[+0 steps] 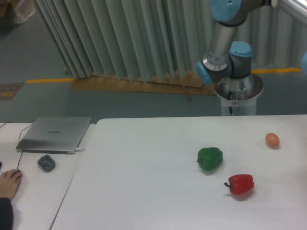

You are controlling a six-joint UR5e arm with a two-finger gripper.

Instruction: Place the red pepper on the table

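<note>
The red pepper (241,184) lies on its side on the white table (144,182), toward the right front, its dark stem pointing left. Only the arm's base and blue-capped joints (229,52) show behind the table at the upper right. The gripper is out of the picture.
A green bell pepper (210,158) sits just up and left of the red one. A small orange egg-shaped thing (272,140) rests near the right edge. On the narrower desk at the left are a grey laptop (54,134), a dark mouse (46,163) and a person's hand (9,183).
</note>
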